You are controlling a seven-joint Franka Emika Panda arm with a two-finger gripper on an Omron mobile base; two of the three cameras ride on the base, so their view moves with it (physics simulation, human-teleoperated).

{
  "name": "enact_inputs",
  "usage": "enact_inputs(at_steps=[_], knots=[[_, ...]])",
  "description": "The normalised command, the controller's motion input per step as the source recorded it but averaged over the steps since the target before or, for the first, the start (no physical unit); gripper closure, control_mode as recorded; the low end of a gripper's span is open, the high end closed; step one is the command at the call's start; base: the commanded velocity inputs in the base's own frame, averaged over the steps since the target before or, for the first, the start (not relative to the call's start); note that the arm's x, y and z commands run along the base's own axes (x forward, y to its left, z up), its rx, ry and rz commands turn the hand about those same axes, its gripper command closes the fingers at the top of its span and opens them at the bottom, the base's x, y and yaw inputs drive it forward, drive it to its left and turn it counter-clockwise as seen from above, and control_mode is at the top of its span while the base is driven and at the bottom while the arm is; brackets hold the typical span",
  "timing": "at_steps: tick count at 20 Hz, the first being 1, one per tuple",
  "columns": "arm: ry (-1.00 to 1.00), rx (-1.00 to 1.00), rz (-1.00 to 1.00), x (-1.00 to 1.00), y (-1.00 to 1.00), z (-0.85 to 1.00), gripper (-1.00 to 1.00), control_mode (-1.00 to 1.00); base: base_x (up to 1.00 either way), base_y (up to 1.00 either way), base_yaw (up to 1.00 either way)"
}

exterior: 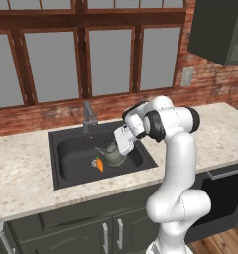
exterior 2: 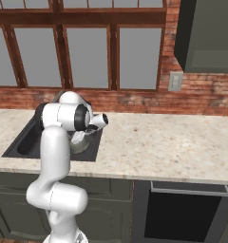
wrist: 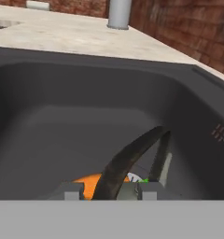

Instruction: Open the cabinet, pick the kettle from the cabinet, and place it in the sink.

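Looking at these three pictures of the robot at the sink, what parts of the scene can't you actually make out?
- End effector: left base view, the white hand covers its tips.
- Kettle body: hand view cuts it off; just its dark handle shows.
- Carrot: tiny; in the hand view the kettle handle crosses it.
- Sink: right base view, the arm blocks the basin.

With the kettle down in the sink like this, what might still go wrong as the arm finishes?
The kettle sits in the sink with its dark arched handle rising between the fingertips of the gripper; lifting off at an angle could snag it and tip the kettle. The carrot lies right beside it, so a nudged kettle might shove or roll onto it.
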Motion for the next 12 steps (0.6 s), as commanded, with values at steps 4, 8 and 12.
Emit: enact_inputs(at_steps=[4,8,12], knots=[[0.03,0.0,0.0,-0.19,0.0,-0.34,-1.0,-1.0,0.0,0.0,0.0],[0.01,0.0,-0.01,-0.12,-0.01,-0.2,-1.0,-1.0,0.0,0.0,0.0],[0.07,0.0,-0.04,-0.09,-0.07,-0.14,-1.0,-1.0,0.0,0.0,0.0]])
